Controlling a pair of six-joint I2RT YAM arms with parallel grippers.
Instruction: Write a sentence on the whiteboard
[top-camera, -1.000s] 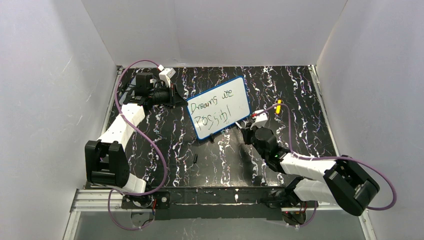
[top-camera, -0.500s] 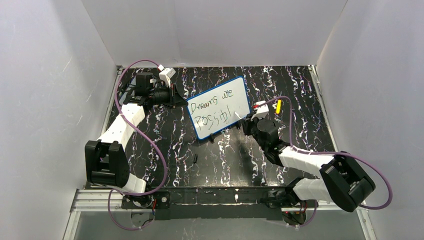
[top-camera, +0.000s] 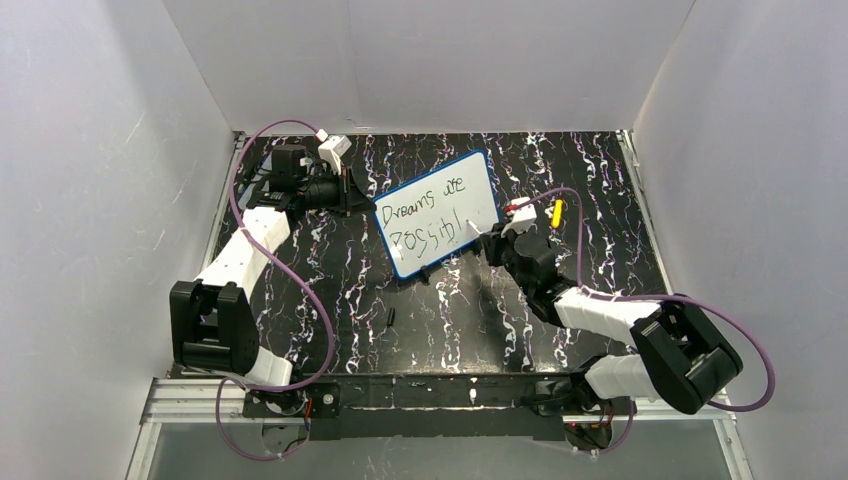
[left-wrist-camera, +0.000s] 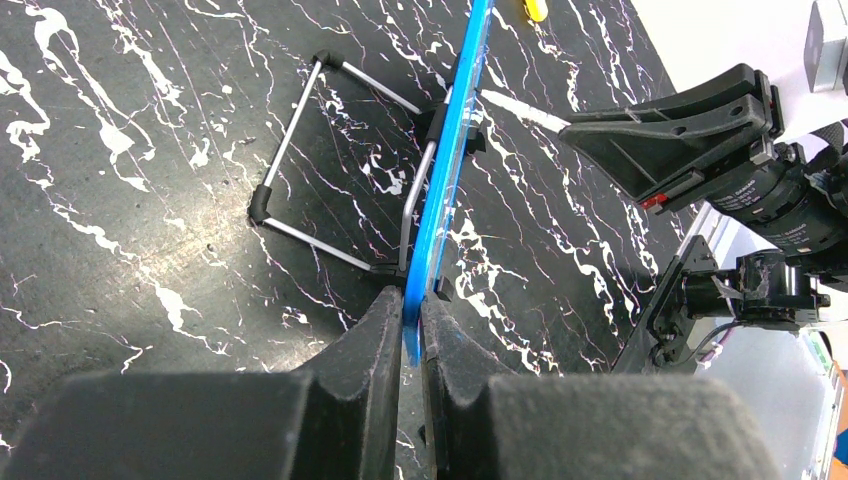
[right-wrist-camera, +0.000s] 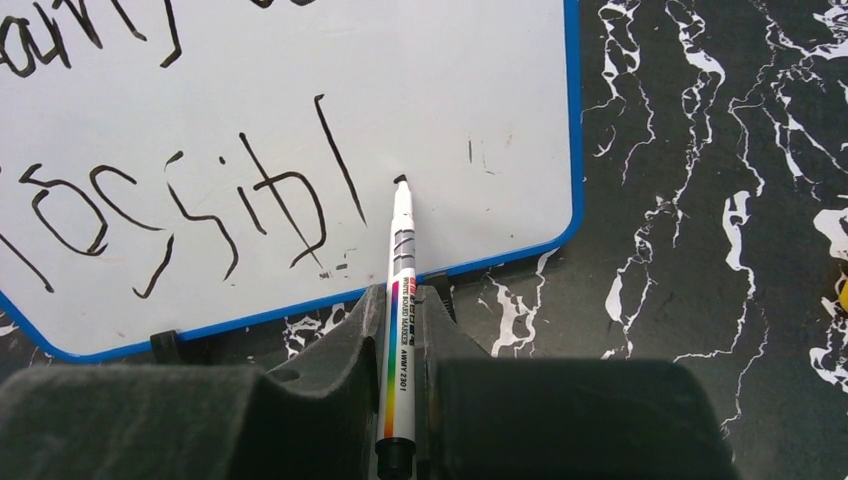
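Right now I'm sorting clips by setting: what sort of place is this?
Probably a robotics lab test cell: plain white walls enclose a black marbled table, and the left gripper clamps a small whiteboard while the right gripper holds a marker to it.

— Any writing to read?
— Yes, the sentence (top-camera: 418, 206) on the whiteboard (top-camera: 483, 196). The upper row reads "Dreams are", and the row under it reads "Possibl".
— Anything besides?
— Small dark print runs along the marker (right-wrist-camera: 401, 300), over the whiteboard's lower rim. It seems to end in "2301", and the rest is too small to read.
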